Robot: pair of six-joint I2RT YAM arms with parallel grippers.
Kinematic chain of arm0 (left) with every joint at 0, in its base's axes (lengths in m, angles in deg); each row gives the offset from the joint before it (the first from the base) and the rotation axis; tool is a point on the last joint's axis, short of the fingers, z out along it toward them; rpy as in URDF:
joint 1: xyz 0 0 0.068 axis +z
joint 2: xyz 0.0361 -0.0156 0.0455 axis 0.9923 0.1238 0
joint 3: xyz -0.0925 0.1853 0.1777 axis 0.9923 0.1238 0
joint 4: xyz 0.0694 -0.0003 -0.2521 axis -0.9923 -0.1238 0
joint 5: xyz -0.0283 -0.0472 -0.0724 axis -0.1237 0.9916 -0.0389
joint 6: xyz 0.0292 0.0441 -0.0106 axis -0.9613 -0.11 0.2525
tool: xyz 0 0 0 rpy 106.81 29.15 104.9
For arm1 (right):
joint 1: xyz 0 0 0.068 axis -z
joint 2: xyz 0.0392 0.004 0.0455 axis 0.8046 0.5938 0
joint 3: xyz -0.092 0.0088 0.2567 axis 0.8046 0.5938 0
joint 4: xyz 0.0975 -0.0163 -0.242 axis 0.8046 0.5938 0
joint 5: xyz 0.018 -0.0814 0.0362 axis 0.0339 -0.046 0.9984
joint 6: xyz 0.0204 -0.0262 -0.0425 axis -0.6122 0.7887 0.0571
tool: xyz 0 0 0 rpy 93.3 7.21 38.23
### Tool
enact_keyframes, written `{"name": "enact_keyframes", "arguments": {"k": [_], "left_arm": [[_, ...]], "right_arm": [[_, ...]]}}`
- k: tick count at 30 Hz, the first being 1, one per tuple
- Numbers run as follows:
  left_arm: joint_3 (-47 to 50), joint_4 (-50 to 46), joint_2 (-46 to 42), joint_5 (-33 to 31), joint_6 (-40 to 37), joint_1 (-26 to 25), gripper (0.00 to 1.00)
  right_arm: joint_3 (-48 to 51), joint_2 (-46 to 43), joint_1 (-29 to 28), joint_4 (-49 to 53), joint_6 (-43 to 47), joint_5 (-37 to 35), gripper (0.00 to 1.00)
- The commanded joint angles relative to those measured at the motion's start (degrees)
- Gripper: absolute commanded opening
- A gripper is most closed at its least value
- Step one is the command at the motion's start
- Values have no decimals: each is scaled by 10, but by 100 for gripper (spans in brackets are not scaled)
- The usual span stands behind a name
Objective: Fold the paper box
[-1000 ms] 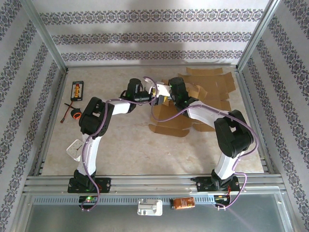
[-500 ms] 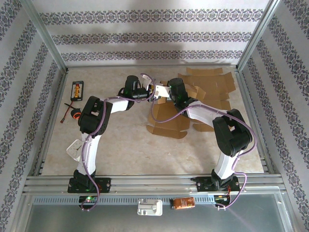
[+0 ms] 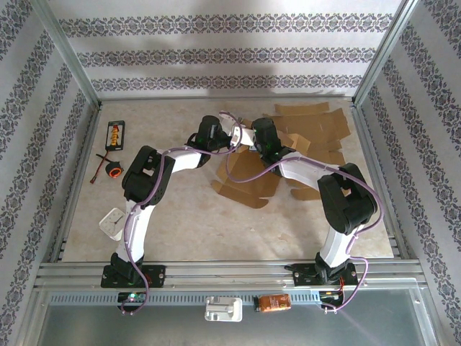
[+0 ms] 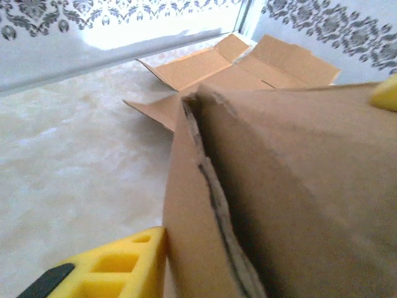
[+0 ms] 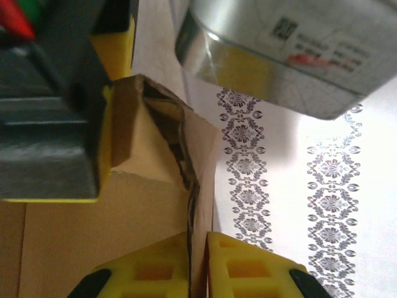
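Observation:
The paper box (image 3: 248, 180) is a brown cardboard blank, partly folded, with its far edge lifted off the table mid-field. My right gripper (image 3: 243, 137) is shut on a thin edge of it, and the right wrist view shows the sheet (image 5: 93, 236) pinched between the gripper's (image 5: 200, 264) yellow fingers. My left gripper (image 3: 227, 137) meets it from the left. One yellow finger (image 4: 118, 264) rests against the folded flaps (image 4: 291, 186). In the right wrist view that finger (image 5: 102, 136) touches the fold, while the opposite jaw stands a little off it.
The rest of the unfolded box (image 3: 313, 126) lies at the back right, also seen ahead of the left wrist (image 4: 205, 65). A black battery holder (image 3: 115, 133), a small black-and-orange part (image 3: 113, 169) and a white block (image 3: 112, 222) sit on the left. Metal rails frame the table.
The left gripper has turned a little beside the right gripper, and its jaws have narrowed around the fold. The box's near end has shifted left.

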State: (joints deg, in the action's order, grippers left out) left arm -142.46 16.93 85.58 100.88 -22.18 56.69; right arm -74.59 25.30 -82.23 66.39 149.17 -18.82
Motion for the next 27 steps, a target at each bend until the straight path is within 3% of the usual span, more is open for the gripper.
{"name": "enact_keyframes", "arguments": {"k": [1,4,6,9,12,14,17,19,23,27], "left_arm": [[-12,6,4,-62,8,-8,23],[-16,-10,6,-56,-10,-8,16],[-18,-19,8,-50,-21,-9,11],[-15,-18,9,-32,-34,-8,8],[-10,-13,9,-5,-49,-8,8],[-9,-13,7,14,-62,-8,8],[-4,-16,1,47,-90,-9,8],[-4,-25,-3,69,-110,-8,7],[-8,-50,-8,99,-142,-8,6],[-16,-67,-9,111,-156,-8,6]], "right_arm": [[16,-29,-13,57,-53,60,17],[4,-54,-12,116,-100,97,32],[-7,-75,-10,156,-138,124,50],[-24,-116,-1,202,-219,171,68],[-42,-155,28,230,-347,246,85],[-69,-168,70,249,-479,315,96],[-153,-138,147,325,-660,418,94],[-231,-95,176,418,-728,442,91],[-340,-8,195,571,-750,482,87],[-366,46,194,625,-750,529,83]]}}
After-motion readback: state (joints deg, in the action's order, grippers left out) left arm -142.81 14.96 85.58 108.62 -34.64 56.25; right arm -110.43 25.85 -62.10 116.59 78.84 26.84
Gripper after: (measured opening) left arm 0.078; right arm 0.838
